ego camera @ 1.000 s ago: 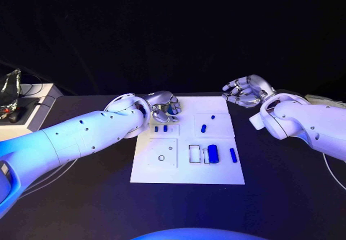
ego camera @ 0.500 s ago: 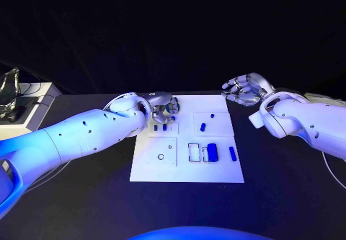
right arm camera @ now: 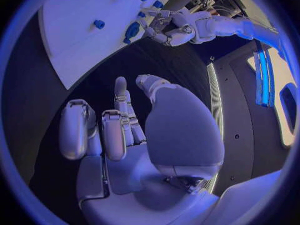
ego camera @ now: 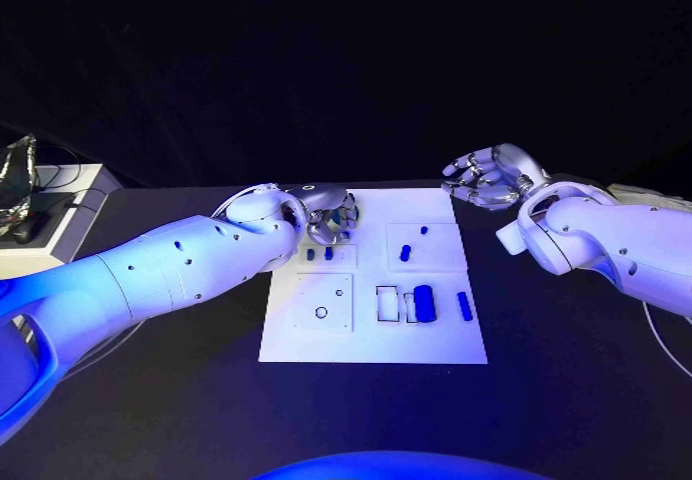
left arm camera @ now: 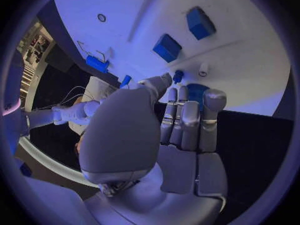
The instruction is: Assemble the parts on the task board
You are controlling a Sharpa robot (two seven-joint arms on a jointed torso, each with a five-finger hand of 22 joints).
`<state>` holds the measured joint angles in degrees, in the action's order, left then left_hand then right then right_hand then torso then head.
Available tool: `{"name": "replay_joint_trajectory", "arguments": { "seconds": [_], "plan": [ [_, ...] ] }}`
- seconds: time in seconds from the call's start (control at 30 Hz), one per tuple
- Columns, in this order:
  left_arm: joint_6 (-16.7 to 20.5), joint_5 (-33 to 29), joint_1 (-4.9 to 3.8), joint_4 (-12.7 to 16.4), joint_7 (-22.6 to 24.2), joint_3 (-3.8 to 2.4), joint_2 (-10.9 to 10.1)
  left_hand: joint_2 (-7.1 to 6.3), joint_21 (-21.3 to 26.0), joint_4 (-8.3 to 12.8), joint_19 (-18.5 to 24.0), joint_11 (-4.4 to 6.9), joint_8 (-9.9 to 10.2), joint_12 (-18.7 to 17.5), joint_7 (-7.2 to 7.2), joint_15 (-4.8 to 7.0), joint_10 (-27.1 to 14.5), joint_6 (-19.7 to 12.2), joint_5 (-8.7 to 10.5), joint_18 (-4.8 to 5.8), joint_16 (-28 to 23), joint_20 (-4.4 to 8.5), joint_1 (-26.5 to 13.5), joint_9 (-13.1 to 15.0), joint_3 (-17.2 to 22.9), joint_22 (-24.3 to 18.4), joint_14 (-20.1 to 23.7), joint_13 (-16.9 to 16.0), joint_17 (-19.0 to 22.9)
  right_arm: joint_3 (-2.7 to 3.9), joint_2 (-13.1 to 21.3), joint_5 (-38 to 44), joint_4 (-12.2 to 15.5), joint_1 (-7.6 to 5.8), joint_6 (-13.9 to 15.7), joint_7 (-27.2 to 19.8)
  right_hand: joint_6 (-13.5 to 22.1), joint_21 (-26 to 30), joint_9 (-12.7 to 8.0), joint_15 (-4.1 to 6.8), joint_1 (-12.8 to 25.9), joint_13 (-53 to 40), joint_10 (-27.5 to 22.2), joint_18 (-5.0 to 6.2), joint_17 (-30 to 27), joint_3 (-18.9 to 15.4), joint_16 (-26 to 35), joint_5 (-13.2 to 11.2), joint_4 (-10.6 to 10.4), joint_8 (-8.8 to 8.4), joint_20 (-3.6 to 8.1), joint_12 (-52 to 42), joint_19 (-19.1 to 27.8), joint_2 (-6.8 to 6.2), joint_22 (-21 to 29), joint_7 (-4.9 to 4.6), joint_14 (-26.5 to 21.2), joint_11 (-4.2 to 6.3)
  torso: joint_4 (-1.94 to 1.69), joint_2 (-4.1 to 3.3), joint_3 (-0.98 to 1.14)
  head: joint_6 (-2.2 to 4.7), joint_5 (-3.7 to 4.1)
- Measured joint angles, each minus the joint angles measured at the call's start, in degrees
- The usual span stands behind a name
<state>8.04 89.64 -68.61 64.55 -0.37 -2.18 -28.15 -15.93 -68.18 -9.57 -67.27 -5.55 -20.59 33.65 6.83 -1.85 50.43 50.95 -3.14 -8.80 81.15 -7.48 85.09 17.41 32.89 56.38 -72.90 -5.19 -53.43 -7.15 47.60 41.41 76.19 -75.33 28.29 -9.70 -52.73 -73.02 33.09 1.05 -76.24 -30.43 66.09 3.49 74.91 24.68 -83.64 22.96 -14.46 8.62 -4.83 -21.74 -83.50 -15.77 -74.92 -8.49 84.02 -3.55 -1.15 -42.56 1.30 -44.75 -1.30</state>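
The white task board [ego camera: 433,345] lies mid-table. My left hand [ego camera: 330,214] hovers over its far left corner and seems to pinch a blue part [left arm camera: 197,91] [right arm camera: 132,31] at its fingertips. Just nearer than that hand, two small blue parts [ego camera: 319,255] stand side by side. Two more small blue parts [ego camera: 407,253] sit in the far right panel. A thick blue part [ego camera: 424,303] and a slim blue part [ego camera: 464,307] lie at the near right, beside an empty slot [ego camera: 388,305]. My right hand [ego camera: 490,180] hangs off the board's far right corner, fingers loosely curled, holding nothing.
A ring outline [ego camera: 320,312] and a smaller ring [ego camera: 336,293] mark the board's near left panel. A white box [ego camera: 58,215] with cables stands at the table's left edge. Bare black table [ego camera: 173,400] surrounds the board.
My left hand has sunk slightly toward the board. The right hand has barely moved.
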Motion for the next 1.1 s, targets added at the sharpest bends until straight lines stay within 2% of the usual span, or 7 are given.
{"name": "replay_joint_trajectory", "arguments": {
  "seconds": [0.1, 0.17, 0.63, 0.8, 1.1],
  "plan": [
    [-0.2, 0.1, 0.00, -0.5, -0.1, 0.03, 0.3, 0.00, -0.2, 0.2, -0.2, -0.18, 0.0, 0.0, 0.04, 0.00, 0.2, 0.0, 0.00, 0.00, 0.0, -0.21, 0.0, 0.0, 0.2, 0.4, 0.0, 0.0, 0.0, 0.00, 0.0, 0.0, 0.1, 0.00, 0.0, 0.0, 0.0, -0.4, 0.1, 0.00, 0.0, 0.2, 0.0, 0.00, 0.0, 0.0, 0.0, 0.0, 0.0, 0.00, 0.00, 0.2, 0.0, 0.00, 0.0, 0.00, 0.0, 0.00, 0.03, -0.02, 0.01, -0.10, 0.01],
    [-0.5, 0.2, 0.00, -0.7, -0.2, 0.05, 0.3, 0.00, -0.6, 0.3, -0.2, -0.02, 0.0, 0.0, -0.01, 0.20, 0.5, 0.4, 0.00, 0.89, 0.3, -0.21, 0.0, 0.0, 0.6, 0.6, -0.2, 0.0, -0.1, 0.00, 0.0, 0.0, 0.1, -0.01, 0.0, 0.0, 0.0, -0.7, 0.1, 0.00, 0.0, 0.2, 0.0, 0.00, 0.0, 0.0, -0.1, 0.0, 0.0, 0.00, -0.13, 0.2, -0.1, 0.00, 0.0, 0.00, 0.0, 0.00, 0.03, -0.03, 0.01, -0.23, 0.07],
    [-2.0, 0.4, 0.01, -1.1, -0.7, 0.11, 0.5, 0.23, -1.5, 0.8, -0.6, -0.29, 0.3, 0.0, 0.30, 0.04, 1.3, 1.0, 0.00, 0.89, 0.5, -0.21, -0.2, 0.0, 1.8, 1.7, -0.6, 0.0, -0.4, 0.01, 0.1, 0.0, 0.3, -0.07, 0.1, 0.0, 0.0, -1.3, 0.1, 0.00, 0.0, 0.5, 0.0, 0.00, 0.0, 0.2, -0.2, 0.0, 0.2, 0.00, -0.21, 0.4, -0.2, 0.00, 0.0, 0.01, 0.0, -0.01, -0.09, 0.02, 0.01, -0.57, 0.33],
    [-2.2, 0.4, 0.02, -1.2, -0.8, 0.12, 0.6, 0.61, -2.0, 1.1, -0.8, 0.03, 0.5, 0.0, 0.35, 0.22, 2.1, 1.6, 0.00, 0.88, 0.9, -0.41, -0.6, 0.1, 2.5, 2.4, -1.0, 0.0, -0.8, 0.01, 0.0, 0.0, 0.3, -0.07, 0.1, 0.0, 0.0, -1.3, 0.1, 0.00, 0.0, 0.5, 0.0, 0.00, 0.0, 0.2, -0.2, 0.0, 0.2, 0.00, -0.21, 0.4, -0.2, 0.00, 0.0, 0.01, 0.0, -0.02, -0.08, 0.06, 0.03, -0.61, 0.30],
    [-2.2, 0.3, 0.02, -1.2, -0.8, 0.13, 0.6, 1.06, -3.1, 2.3, -1.2, 0.53, 0.8, -0.7, 1.10, 0.63, 4.2, 2.7, 0.00, 0.87, 1.3, 0.00, -1.1, 0.3, 4.1, 3.6, -2.1, 0.0, -1.6, 0.01, 0.0, 0.0, 0.3, -0.08, 0.1, 0.0, 0.0, -1.3, 0.2, 0.00, 0.0, 0.6, 0.1, 0.00, 0.0, 0.2, -0.2, 0.0, 0.2, 0.00, -0.21, 0.7, -0.2, 0.00, 0.0, 0.02, 0.0, -0.10, -0.08, 0.09, 0.07, -0.65, 0.27]
  ]
}}
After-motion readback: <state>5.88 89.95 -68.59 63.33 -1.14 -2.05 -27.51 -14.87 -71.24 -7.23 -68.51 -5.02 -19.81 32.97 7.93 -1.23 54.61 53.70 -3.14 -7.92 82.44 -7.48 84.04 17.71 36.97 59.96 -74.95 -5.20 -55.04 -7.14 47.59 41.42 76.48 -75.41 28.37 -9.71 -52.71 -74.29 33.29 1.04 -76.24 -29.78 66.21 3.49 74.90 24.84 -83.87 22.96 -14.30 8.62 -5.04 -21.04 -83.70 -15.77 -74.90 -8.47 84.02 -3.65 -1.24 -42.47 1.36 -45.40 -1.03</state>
